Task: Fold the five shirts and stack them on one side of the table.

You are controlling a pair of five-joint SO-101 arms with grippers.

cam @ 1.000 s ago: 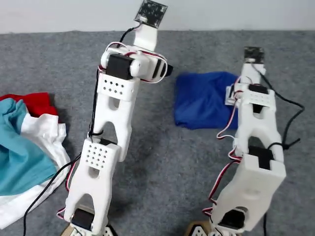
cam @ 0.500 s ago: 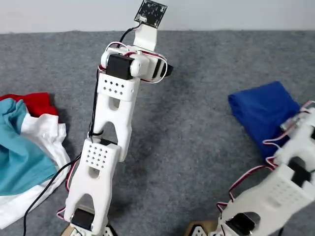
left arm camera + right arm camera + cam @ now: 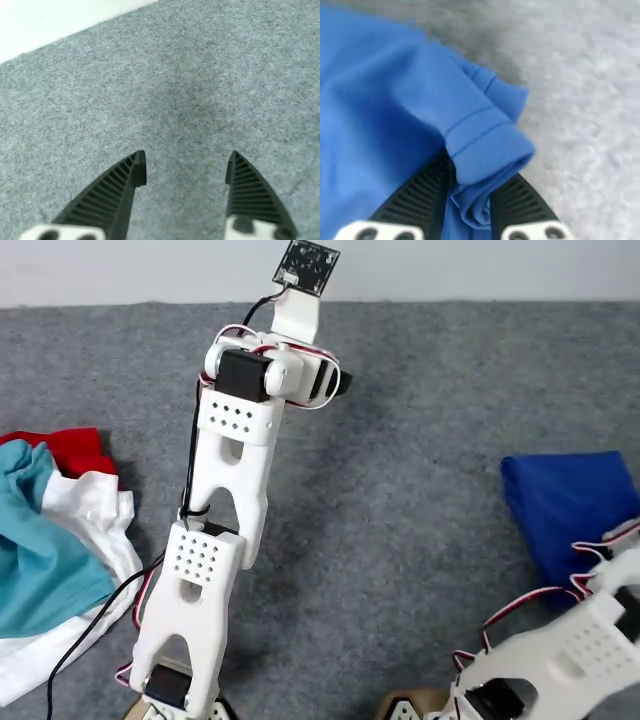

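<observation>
Grey table cover [image 3: 400, 540], with the folded blue shirt [image 3: 570, 505] gripped at its right side.
The right gripper [image 3: 470, 200] has its jaws pinched on a rolled hem of the blue shirt, which lies as a compact bundle near the right edge, just beside the right arm [image 3: 560, 650]. The left gripper [image 3: 187, 167] hangs over bare cover near the far edge, jaws spread wide, holding nothing. A loose heap of shirts [image 3: 50, 540], teal, white and red, sits at the left edge, well apart. The step in hand looks like setting down the stack's first shirt, though whether it rests fully flat is hard to tell. The next move calls for a clean release, then fetching a shirt from the heap.
</observation>
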